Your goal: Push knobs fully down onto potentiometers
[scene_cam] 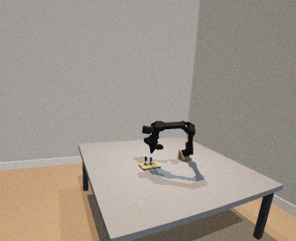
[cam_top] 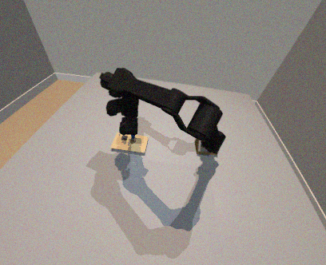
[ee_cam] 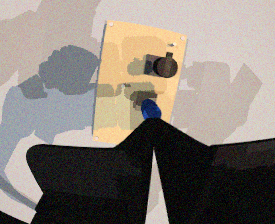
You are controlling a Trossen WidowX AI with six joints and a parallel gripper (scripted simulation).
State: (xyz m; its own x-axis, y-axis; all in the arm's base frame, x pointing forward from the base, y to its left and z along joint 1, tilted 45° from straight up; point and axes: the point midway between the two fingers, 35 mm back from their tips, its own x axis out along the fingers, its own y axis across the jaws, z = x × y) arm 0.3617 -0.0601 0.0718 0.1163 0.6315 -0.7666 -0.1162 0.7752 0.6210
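The circuit board is tan and stands on the table. A blue knob and a black knob stand up from it, each raised on its potentiometer in the exterior view. My gripper is shut and empty, pointing down above the board. In the wrist view its tips overlap the near edge of the blue knob; in the exterior view a gap shows between tips and knob. The arm hides much of this in the top view.
The arm's base stands on the table beside the board, to its right in the top and exterior views. The arm arches between base and board. Its shadows fall across the board and the table.
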